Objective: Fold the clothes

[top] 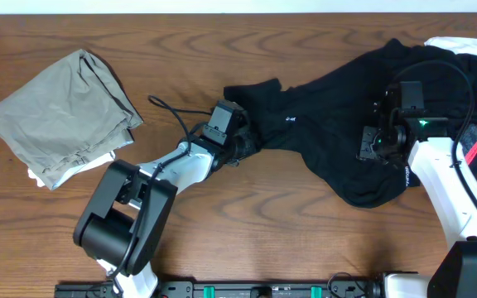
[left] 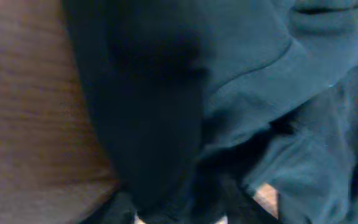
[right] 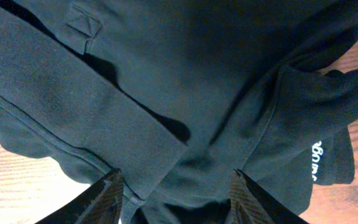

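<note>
The left arm is stretching across the brown wooden table point(top: 222, 50) to the left tip of the black fabric garment point(top: 321, 91). Its end effector point(top: 243, 142) is buried in cloth, so I cannot tell its grip. The right end effector point(right: 176, 186) is hovering over the garment's right part, fingers apart. A crumpled olive-grey garment point(top: 60, 116) is lying well left of it.

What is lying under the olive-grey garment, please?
A white cloth peeks out along the lower edge of the olive-grey garment; the rest of it is covered, so its shape cannot be told.
</note>
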Controlling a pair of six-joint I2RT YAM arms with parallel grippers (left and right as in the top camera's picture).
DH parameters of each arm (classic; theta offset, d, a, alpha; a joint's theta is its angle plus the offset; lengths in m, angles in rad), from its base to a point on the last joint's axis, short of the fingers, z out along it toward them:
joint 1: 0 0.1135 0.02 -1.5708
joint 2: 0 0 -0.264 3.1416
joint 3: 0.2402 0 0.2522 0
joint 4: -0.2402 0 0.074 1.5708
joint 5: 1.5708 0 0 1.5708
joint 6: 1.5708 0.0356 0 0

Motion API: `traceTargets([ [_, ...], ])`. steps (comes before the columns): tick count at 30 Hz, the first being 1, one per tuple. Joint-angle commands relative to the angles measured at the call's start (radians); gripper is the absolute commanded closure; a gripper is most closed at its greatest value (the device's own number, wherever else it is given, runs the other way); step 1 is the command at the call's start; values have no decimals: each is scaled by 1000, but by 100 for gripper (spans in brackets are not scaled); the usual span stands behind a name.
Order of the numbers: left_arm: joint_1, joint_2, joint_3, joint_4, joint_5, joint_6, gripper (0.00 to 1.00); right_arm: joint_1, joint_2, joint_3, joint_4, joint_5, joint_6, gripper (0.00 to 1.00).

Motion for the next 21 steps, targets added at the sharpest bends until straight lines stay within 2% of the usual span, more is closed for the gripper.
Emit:
traceTargets([
  [1,10,14,4,25,-58,-9,91,-4,-7,8,-2,6,-15,47],
  [4,47,11,4,64,-60,9,94,-4,-7,8,-3,5,-15,46],
  [9,172,-2,18,76,-108,113,94,-4,-8,8,-8,-9,-15,46],
  [16,387,-2,41,163,-94,116,94,-4,-8,8,-18,-48,-15,46],
  [21,467,-2,98,186,-68,147,94,-4,-8,8,-25,-48,-15,45],
])
